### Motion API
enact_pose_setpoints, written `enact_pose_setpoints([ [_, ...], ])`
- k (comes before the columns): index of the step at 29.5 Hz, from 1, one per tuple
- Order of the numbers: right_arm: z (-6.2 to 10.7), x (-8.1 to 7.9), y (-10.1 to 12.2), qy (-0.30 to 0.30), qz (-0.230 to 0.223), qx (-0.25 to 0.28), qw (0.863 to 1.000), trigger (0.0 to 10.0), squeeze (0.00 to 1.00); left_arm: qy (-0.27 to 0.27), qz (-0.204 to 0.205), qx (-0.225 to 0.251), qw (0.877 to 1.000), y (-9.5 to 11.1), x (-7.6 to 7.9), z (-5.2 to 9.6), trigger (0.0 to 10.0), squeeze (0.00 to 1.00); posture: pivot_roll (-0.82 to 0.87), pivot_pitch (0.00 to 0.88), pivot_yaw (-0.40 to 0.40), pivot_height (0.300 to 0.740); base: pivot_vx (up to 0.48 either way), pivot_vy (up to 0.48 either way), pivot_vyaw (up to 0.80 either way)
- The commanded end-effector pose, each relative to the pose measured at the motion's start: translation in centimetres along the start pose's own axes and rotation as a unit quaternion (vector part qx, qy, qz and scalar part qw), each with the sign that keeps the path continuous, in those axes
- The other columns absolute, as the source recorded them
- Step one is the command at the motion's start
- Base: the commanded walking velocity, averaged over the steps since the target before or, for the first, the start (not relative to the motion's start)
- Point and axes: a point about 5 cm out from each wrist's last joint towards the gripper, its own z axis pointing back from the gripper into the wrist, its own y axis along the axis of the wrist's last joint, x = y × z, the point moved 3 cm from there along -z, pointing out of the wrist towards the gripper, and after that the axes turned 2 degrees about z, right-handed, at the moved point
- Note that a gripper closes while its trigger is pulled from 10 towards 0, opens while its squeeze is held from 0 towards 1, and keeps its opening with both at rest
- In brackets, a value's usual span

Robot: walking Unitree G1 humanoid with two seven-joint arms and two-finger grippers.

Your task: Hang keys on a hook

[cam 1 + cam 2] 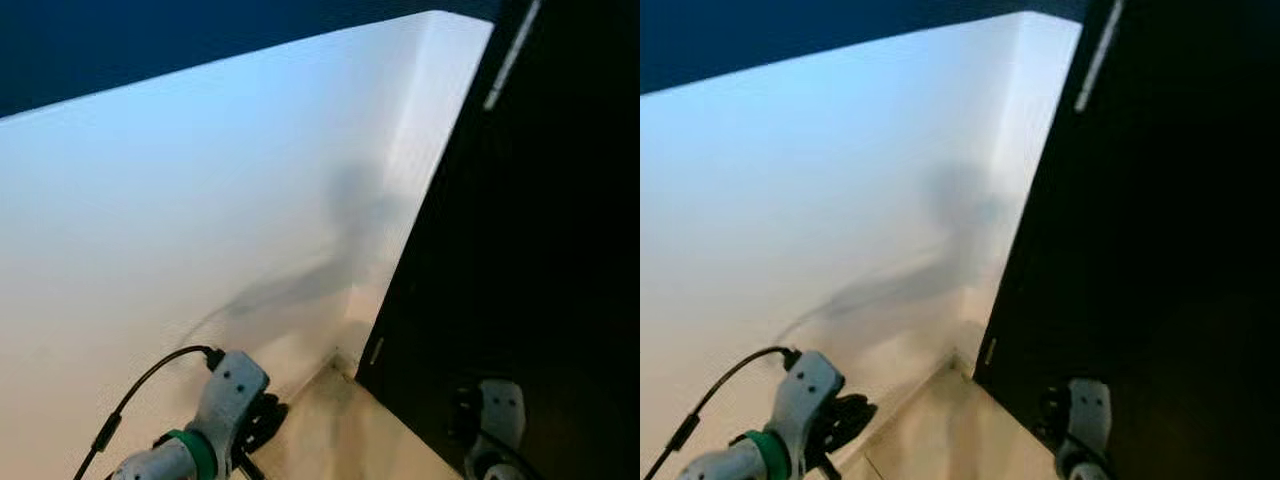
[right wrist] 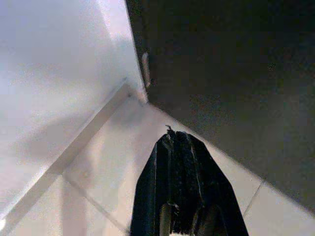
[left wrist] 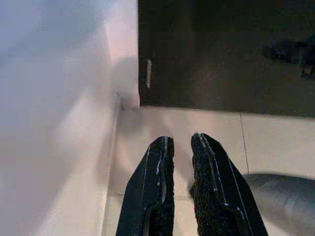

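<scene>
Ahead of both grippers and to their left stands a broad, plain white wall (image 1: 200,200), meeting a tall black door panel (image 1: 540,250) that rises ahead and to their right. Beneath the grippers lies a pale beige tiled floor (image 3: 197,128). The left gripper (image 3: 181,142) hangs low near the wall's foot, its black fingers (image 3: 152,187) slightly parted and empty. The right gripper (image 2: 177,135) hangs before the door, fingers pressed together, holding nothing visible. I cannot see keys or a hook.
</scene>
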Motion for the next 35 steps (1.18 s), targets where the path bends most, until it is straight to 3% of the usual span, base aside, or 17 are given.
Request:
enact_pose_setpoints([
  [1,0.7,1.6,-1.4,-0.030,-0.009,-0.025,0.999,10.0,0.00,-0.014,0.002,-0.006,1.000,-0.3,0.7,-0.3,10.0,0.00,0.10,0.096,0.076,0.740,0.000,0.000,-0.80],
  [10,0.9,2.1,-1.0,-0.046,-0.015,-0.008,0.999,10.0,0.00,0.017,-0.022,0.031,0.999,2.1,-0.8,-1.2,10.0,0.00,0.08,0.097,0.079,0.740,0.000,0.000,-0.80],
  [18,0.5,2.0,0.0,-0.057,-0.027,0.012,0.998,10.0,0.00,0.018,-0.081,0.044,0.996,3.5,-1.0,-1.9,10.0,0.00,0.08,0.091,0.085,0.740,0.000,0.000,-0.80],
  [31,0.5,2.6,0.7,-0.078,-0.055,0.032,0.995,10.0,0.00,0.018,-0.095,0.057,0.994,4.4,-1.1,-2.5,10.0,0.00,0.06,0.087,0.092,0.740,0.000,0.000,-0.80],
  [35,0.6,3.1,0.5,-0.089,-0.060,0.028,0.994,10.0,0.00,0.054,-0.097,0.074,0.991,5.2,-1.9,-2.6,10.0,0.00,0.06,0.086,0.095,0.740,0.000,0.000,-0.80],
])
